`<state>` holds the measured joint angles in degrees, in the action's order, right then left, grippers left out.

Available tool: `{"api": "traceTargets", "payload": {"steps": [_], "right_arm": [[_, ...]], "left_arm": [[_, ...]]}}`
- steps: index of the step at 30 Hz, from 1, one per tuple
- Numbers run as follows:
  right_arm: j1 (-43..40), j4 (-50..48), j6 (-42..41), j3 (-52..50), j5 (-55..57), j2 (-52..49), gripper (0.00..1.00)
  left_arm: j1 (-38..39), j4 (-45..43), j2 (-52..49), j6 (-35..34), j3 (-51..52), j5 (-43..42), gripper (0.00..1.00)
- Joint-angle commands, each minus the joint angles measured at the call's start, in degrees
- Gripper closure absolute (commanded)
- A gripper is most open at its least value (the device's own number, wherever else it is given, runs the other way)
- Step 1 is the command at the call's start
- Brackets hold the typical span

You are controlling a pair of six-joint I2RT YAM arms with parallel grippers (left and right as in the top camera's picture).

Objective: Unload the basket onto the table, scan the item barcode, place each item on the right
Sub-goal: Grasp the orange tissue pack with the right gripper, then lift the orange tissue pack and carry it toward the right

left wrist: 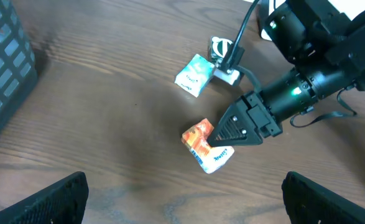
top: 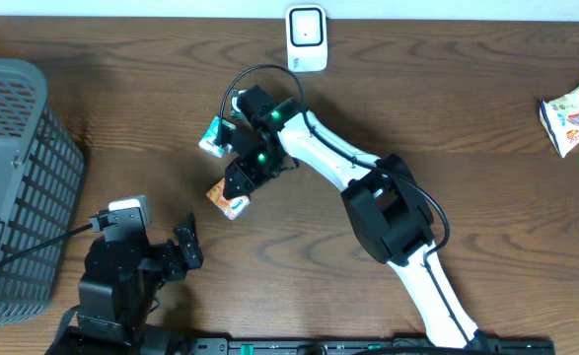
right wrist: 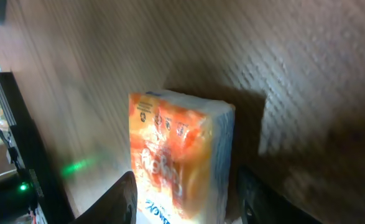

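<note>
An orange and white item pack [top: 230, 201] [left wrist: 206, 150] [right wrist: 181, 155] lies on the wooden table left of centre. My right gripper [top: 236, 190] [left wrist: 219, 140] [right wrist: 186, 205] reaches down over it with a finger on each side of the pack. A thin gap shows at the right finger, so it is open around the pack. A white scanner [top: 307, 37] stands at the table's far edge. The left gripper [top: 186, 247] [left wrist: 185, 200] hangs wide open near the front edge, with bare wood between its fingers. No barcode shows in any view.
A second pack, white and teal [top: 213, 136] [left wrist: 193, 74], lies just beyond the right gripper. A grey mesh basket [top: 13, 187] [left wrist: 2, 68] fills the left side. Snack bags [top: 575, 113] lie at the far right edge.
</note>
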<state>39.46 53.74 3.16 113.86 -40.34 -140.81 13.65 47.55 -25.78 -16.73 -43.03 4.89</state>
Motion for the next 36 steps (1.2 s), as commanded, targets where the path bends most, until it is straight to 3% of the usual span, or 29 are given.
{"api": "traceTargets", "payload": {"steps": [1, 14, 18, 23, 26, 28, 31, 34, 36], "right_arm": [[0.0, -0.2, -1.0, -0.8, -1.5, 1.0, 0.56], [0.4, -0.9, -1.0, -4.2, -2.5, 1.0, 0.71], [0.3, -0.9, -2.3, -4.2, -2.5, 1.0, 0.66], [-0.2, -1.1, -6.6, -4.2, -2.5, 1.0, 0.69], [-0.2, -1.1, -6.6, -4.2, -2.5, 1.0, 0.59], [-0.1, -1.1, -6.5, -4.2, -2.4, 1.0, 0.57], [0.6, -1.1, -6.5, -4.2, 1.2, 1.0, 0.75], [1.8, -1.1, -7.1, -4.2, 6.3, 1.0, 0.85], [2.7, -1.1, -7.9, -4.2, 7.0, 1.0, 0.99]], "left_arm": [[0.0, -0.1, 0.1, -0.3, 0.1, 0.7, 0.02], [0.0, -0.1, 0.1, -0.3, 0.1, 0.7, 0.02], [0.0, -0.1, 0.1, -0.3, 0.1, 0.7, 0.02], [0.0, -0.1, 0.1, -0.3, 0.1, 0.7, 0.02], [0.0, -0.1, 0.1, -0.3, 0.1, 0.7, 0.02], [0.0, -0.1, 0.1, -0.3, 0.1, 0.7, 0.02], [0.0, -0.1, 0.1, -0.3, 0.1, 0.7, 0.02], [0.0, -0.1, 0.1, -0.3, 0.1, 0.7, 0.02], [0.0, -0.1, 0.1, -0.3, 0.1, 0.7, 0.02]]}}
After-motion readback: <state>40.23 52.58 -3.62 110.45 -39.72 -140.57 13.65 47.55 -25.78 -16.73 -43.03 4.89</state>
